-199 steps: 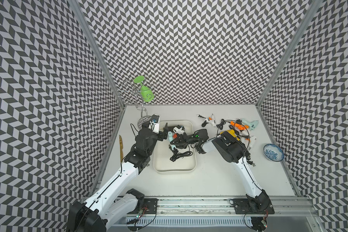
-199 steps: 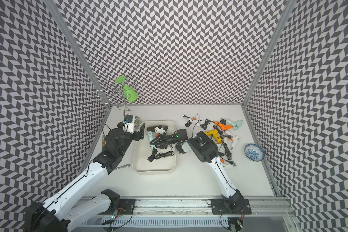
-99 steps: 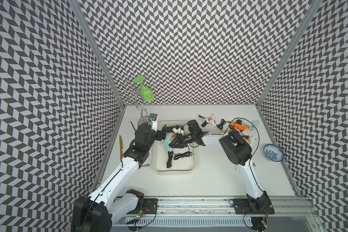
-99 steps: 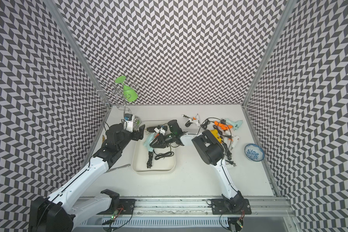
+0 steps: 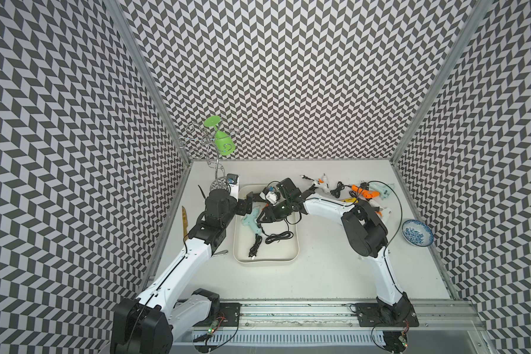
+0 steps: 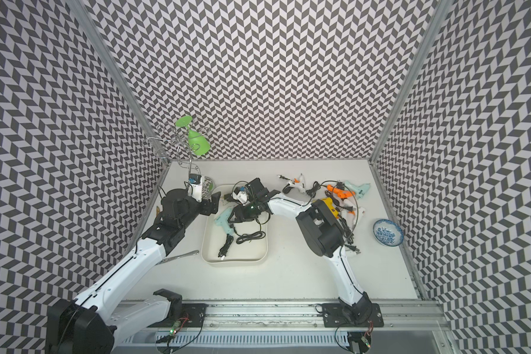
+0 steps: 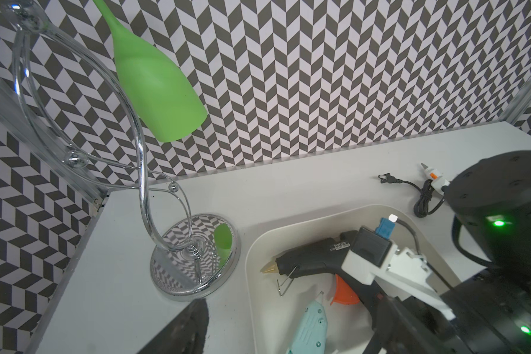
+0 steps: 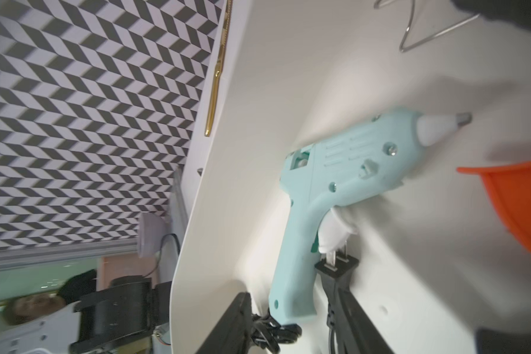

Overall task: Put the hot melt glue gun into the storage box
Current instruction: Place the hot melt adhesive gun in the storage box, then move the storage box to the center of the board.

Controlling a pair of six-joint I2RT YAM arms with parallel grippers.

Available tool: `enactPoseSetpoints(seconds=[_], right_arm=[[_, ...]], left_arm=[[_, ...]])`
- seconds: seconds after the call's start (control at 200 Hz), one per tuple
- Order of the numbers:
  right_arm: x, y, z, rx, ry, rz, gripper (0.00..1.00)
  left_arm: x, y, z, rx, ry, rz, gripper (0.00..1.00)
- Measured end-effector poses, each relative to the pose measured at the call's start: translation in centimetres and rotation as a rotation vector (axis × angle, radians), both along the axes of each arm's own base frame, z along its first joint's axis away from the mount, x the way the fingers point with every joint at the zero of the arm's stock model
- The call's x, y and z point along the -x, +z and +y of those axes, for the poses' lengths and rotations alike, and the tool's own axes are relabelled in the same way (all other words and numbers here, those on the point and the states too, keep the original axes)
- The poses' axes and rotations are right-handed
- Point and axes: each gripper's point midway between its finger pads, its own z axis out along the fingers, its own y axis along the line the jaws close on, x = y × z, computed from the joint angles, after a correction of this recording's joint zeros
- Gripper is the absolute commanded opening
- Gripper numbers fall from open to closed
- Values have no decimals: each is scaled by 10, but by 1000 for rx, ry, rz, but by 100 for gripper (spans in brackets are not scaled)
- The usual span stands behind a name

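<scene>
Right tool (image 5: 263,215): jaws apart, low inside the storage box (image 5: 265,260), straddling the handle of the mint glue gun (image 8: 334,171) without pinching it.
Left tool (image 5: 248,203): spread wide, empty, high above the box's left rim.
Mint glue gun: flat on the box floor, next to a black glue gun (image 7: 313,257).
Snag risk: its plug (image 8: 336,269) and cord (image 8: 267,334) lie close against the right tool's fingers; lifting away could hook them and drag the gun out.

Glue guns (image 5: 252,221) crowd the storage box's (image 5: 267,260) far and middle parts, cords the near half; near-right corner free.
</scene>
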Motion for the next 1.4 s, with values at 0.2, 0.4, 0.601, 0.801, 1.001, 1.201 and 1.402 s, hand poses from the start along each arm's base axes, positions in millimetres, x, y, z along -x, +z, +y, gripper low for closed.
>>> enactPoseSetpoints(seconds=[0.2,0.4,0.601,0.801,1.001,1.201,1.402], right_arm=[[34,3,3,127,84,-213,42],[65,-20,2,235,166,-281,36],[63,-30,10,240,173,-311,35],[51,-29,31,191,165,-348,43],[46,-30,35,178,161,-373,49],[35,-10,-18,234,41,-404,53],[-35,82,-104,195,-238,-524,61]], left_arm=[[-9,5,21,75,62,24,90],[-15,3,45,164,119,60,90],[-17,-20,42,204,114,146,89],[-15,-44,40,215,119,234,87],[-10,-64,41,208,131,311,86],[-9,-89,37,178,124,397,84],[-7,-122,23,136,93,510,80]])
